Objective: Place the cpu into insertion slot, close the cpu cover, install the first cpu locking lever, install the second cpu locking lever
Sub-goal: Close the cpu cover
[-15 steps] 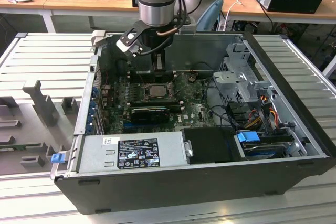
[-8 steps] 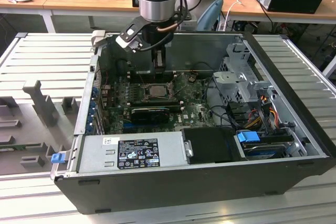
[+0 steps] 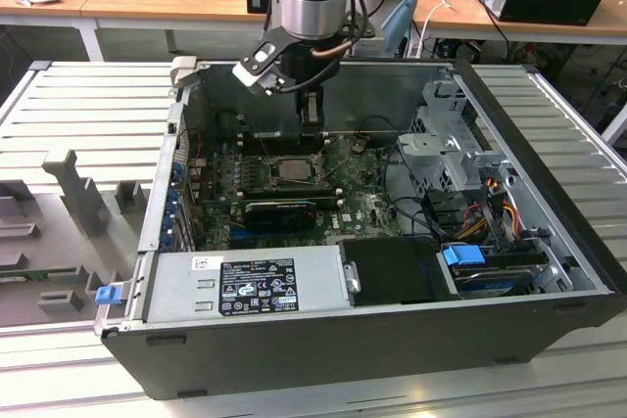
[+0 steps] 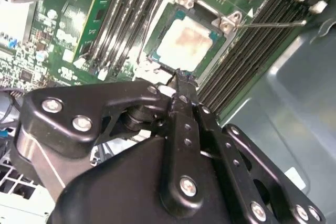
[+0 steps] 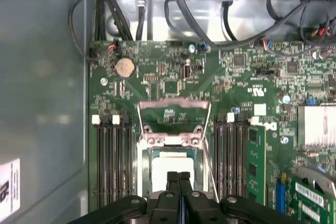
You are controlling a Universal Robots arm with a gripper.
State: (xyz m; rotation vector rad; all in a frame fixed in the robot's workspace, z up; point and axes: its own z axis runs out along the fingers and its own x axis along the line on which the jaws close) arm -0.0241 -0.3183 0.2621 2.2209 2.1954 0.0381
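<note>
Exterior view: the arm reaches down into the open PC case [image 3: 392, 340], with the gripper [image 3: 312, 120] hanging just above the board, near the cpu [image 3: 292, 169].

Second wrist view: the fingers [image 4: 184, 98] are pressed together with nothing between them, tips right by the cpu's [image 4: 185, 43] edge. The cpu sits flat in the slot [image 4: 169, 11], and 1 thin lever [image 4: 268, 23] sticks out sideways.

First wrist view: the cover [image 5: 173, 102] is flipped open, lying back off the slot, so the cpu [image 5: 170, 162] is bare. Memory slots [image 5: 113, 166] run along both sides.
</note>
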